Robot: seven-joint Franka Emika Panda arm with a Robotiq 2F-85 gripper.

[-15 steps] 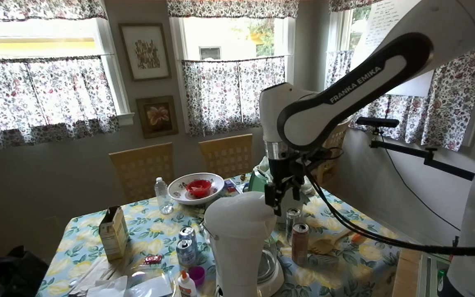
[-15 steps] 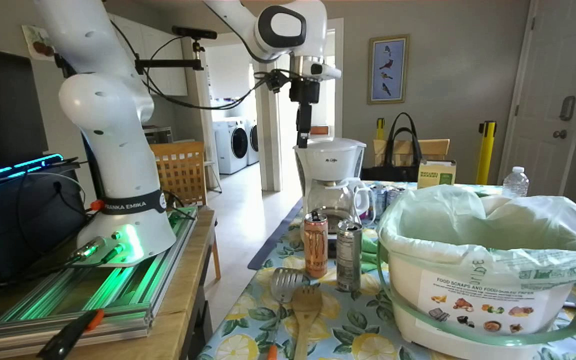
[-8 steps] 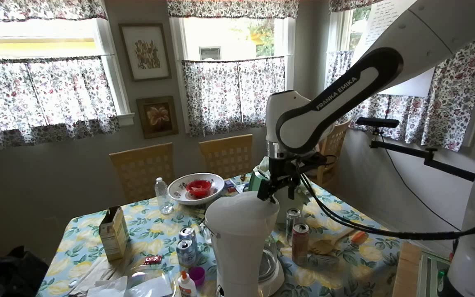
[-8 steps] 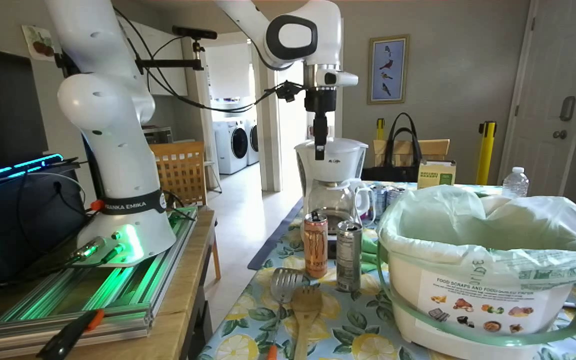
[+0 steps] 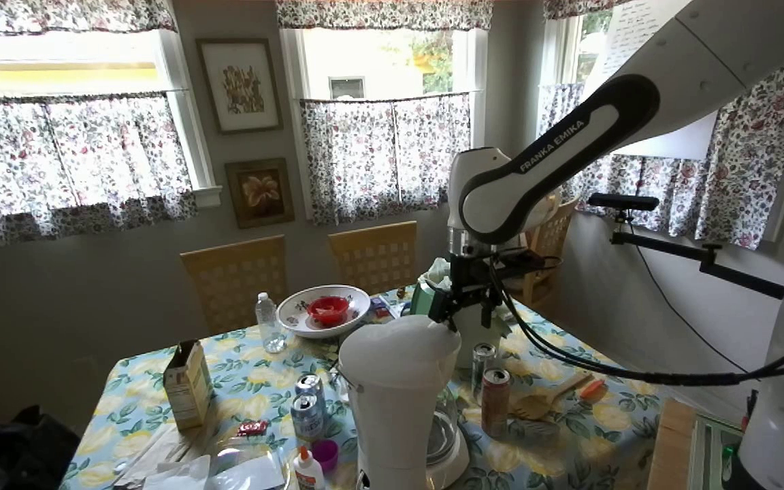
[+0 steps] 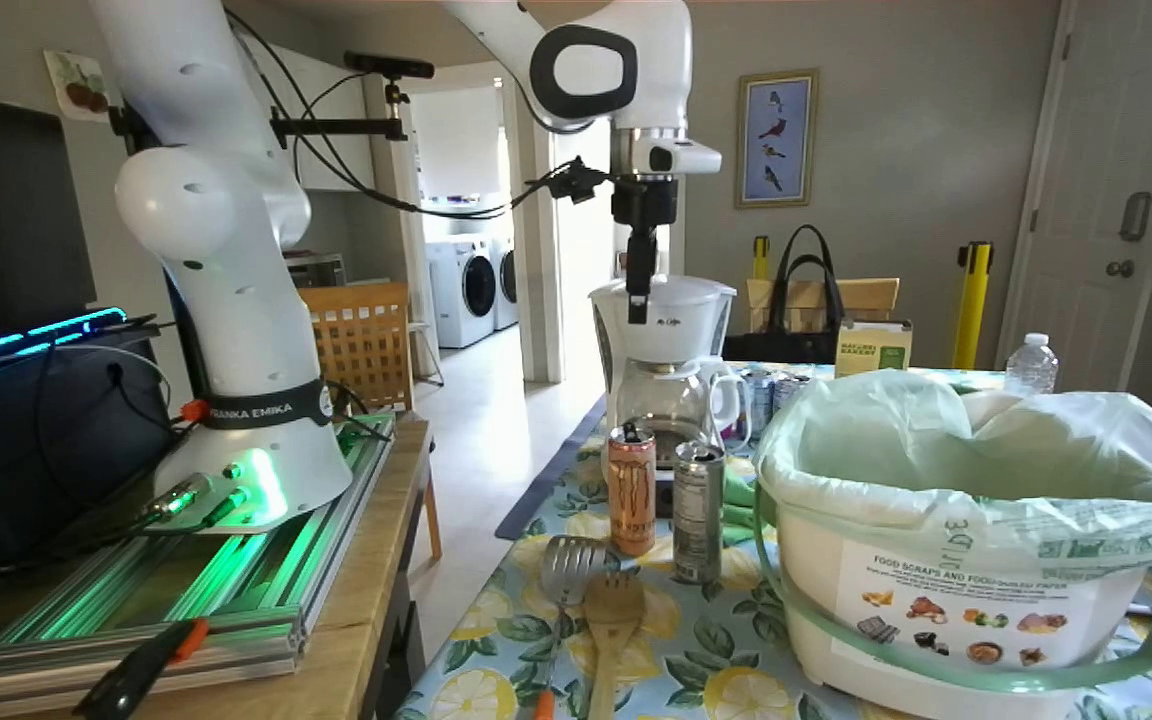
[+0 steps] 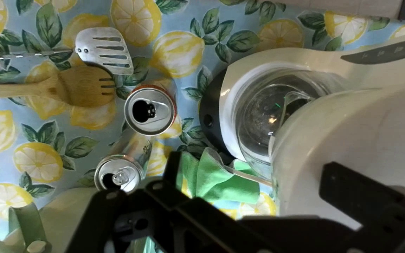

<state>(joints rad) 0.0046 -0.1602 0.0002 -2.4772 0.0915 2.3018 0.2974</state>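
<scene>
Evidently, the claw (image 7: 251, 168) hung spread wide, holding nothing, with the coffee maker (image 7: 367, 137) just below or beside it, contact hard to tell; a careless downward or sideways push could have tipped the coffee maker.

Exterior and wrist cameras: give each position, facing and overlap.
In an exterior view: low, near the food-scraps bin, facing the coffee maker; base, arm, claw show.
In an exterior view: higher, near the coffee maker, facing curtained windows; arm, claw show.
Wrist view: above the tablecloth, looking down; claw's fingers show.
All share the coffee maker and orange can.
</scene>
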